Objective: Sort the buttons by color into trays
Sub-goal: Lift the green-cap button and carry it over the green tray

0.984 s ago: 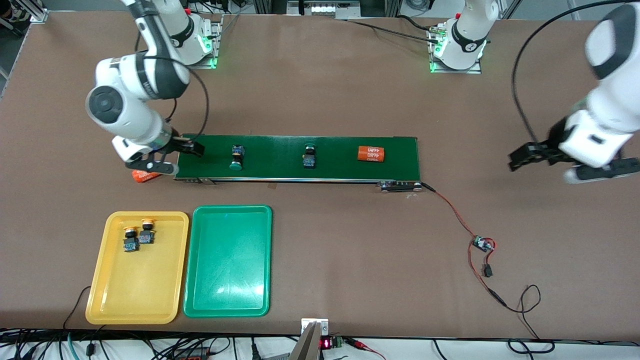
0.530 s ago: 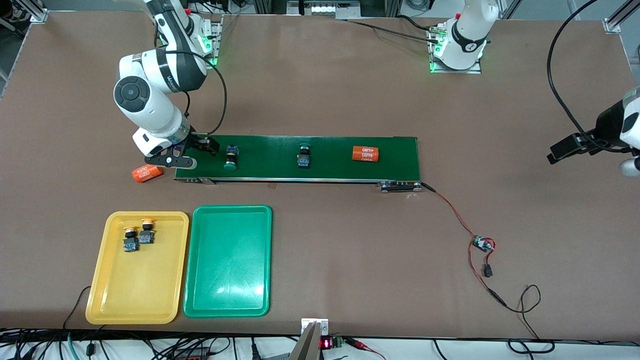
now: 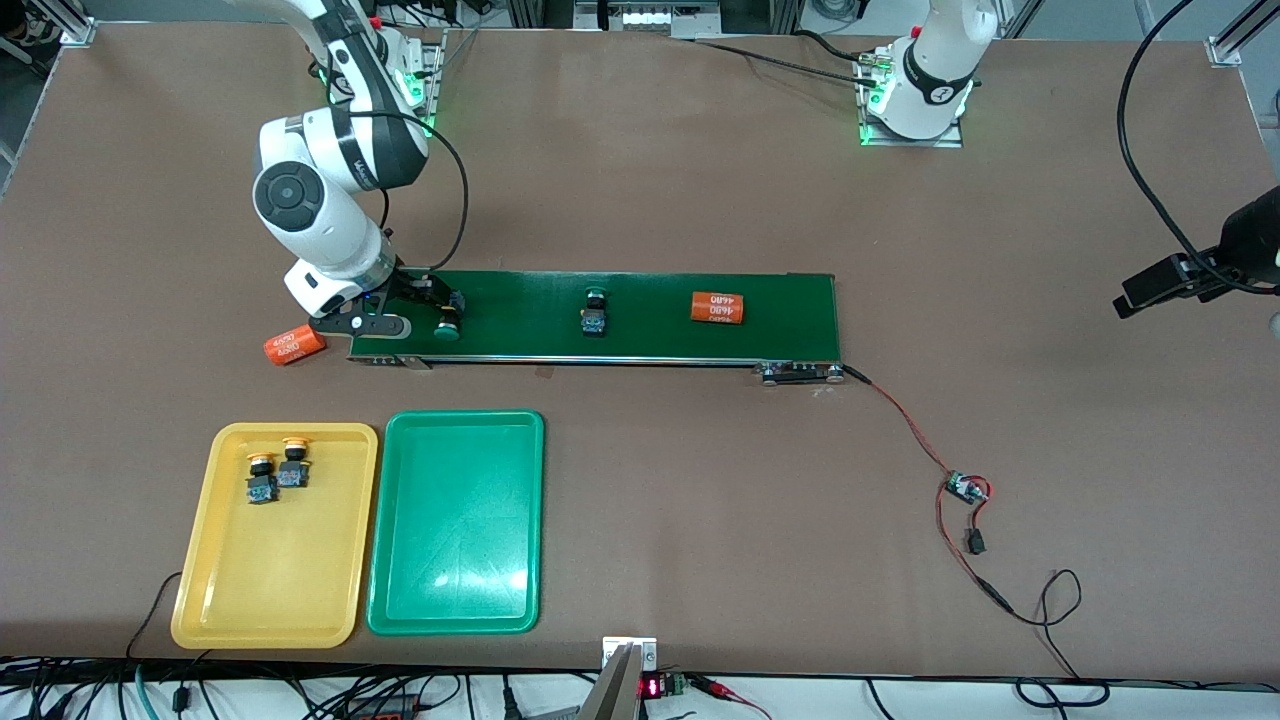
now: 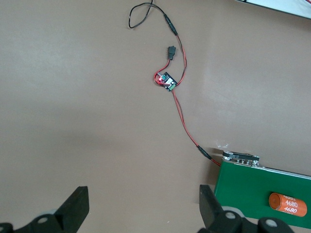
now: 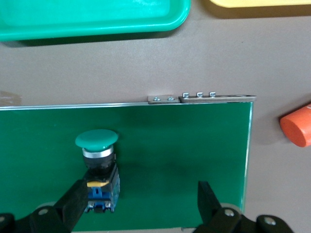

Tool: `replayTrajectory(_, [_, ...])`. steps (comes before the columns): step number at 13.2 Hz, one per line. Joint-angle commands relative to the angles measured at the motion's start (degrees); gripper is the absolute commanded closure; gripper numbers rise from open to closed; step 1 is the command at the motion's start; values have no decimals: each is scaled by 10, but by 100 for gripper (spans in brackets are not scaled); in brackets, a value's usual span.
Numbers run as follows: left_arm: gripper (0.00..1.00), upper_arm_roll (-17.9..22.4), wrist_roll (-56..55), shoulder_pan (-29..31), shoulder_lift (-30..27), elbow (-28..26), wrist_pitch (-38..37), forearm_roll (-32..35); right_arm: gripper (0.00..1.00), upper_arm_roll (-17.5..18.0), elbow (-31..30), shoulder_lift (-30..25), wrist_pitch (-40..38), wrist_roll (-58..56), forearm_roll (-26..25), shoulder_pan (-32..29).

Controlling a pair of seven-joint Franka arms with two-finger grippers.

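My right gripper (image 3: 428,303) is open, low over the conveyor's end nearest the right arm. In the right wrist view (image 5: 140,204) a green button (image 5: 99,167) lies on its side between the open jaws, close against one finger (image 5: 73,204). This button (image 3: 447,323) also shows in the front view. A second green button (image 3: 594,310) lies mid-belt. Two yellow-orange buttons (image 3: 262,480) (image 3: 294,465) lie in the yellow tray (image 3: 300,590). The green tray (image 3: 458,520) beside it holds nothing. My left gripper (image 3: 1165,283) waits, open and empty (image 4: 141,213), over bare table at the left arm's end.
An orange numbered cylinder (image 3: 718,307) lies on the dark-green conveyor belt (image 3: 650,335). Another orange cylinder (image 3: 293,346) lies on the table off the belt's end by the right gripper. A red-black cable with a small circuit board (image 3: 965,488) runs from the belt's other end.
My right gripper has moved along the belt's end up to the green button. The buttons and cylinder on the belt have drifted toward the right arm's end. My left arm has drawn back.
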Motion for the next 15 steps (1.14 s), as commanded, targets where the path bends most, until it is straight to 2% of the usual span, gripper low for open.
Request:
replayTrajectory(1, [0, 3, 14, -8, 10, 8, 16, -7, 0, -2, -5, 12, 24, -4, -7, 4])
replayTrajectory(8, [0, 4, 15, -4, 26, 22, 1, -7, 0, -2, -3, 33, 46, -4, -7, 4])
replayTrajectory(10, [0, 8, 49, -1, 25, 32, -3, -7, 1, -2, -3, 35, 48, -5, -7, 3])
replayTrajectory(12, [0, 9, 99, 4, 20, 31, -13, -8, 27, -2, -3, 35, 48, -5, -7, 2])
replayTrajectory(13, [0, 8, 97, 3, 20, 32, -14, -7, 56, -2, -2, 36, 45, -5, -6, 2])
replayTrajectory(14, [0, 7, 97, 3, 20, 32, -12, -7, 71, -2, -2, 36, 45, -5, -6, 1])
replayTrajectory(15, [0, 5, 97, 3, 20, 32, -11, -7, 80, -2, -2, 36, 44, -5, -6, 0])
